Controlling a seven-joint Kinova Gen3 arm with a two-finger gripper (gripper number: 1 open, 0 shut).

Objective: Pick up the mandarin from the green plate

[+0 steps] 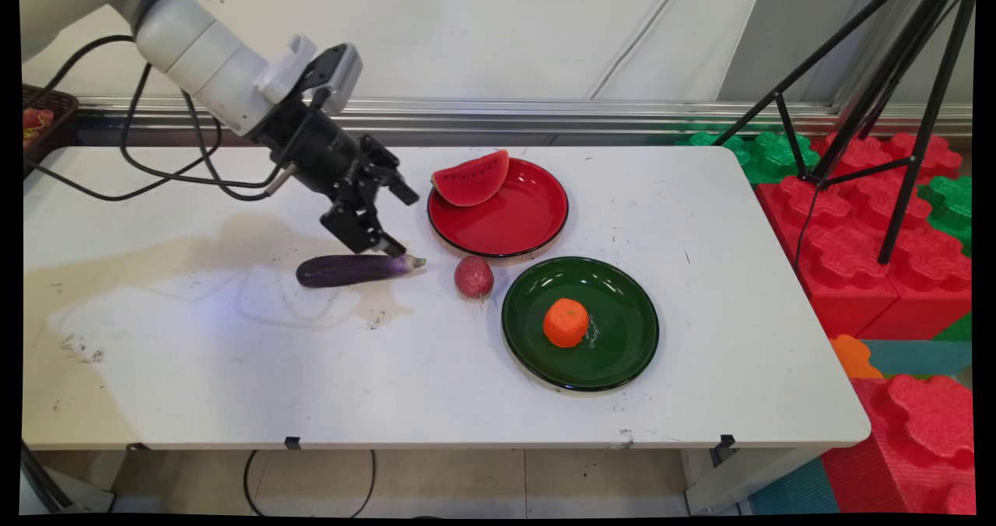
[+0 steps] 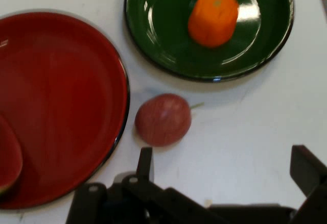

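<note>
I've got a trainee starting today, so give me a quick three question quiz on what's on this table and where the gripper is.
1. True or false: the orange lies on the red plate.
2. Which thing is nearest the gripper? A) the eggplant B) the watermelon slice C) the orange
3. Fill in: the reddish round fruit lies on the bare ____, between the two plates and off both.

Key
1. False: it lies on the green plate.
2. A: the open gripper hangs well above the eggplant's stem end.
3. table
</note>
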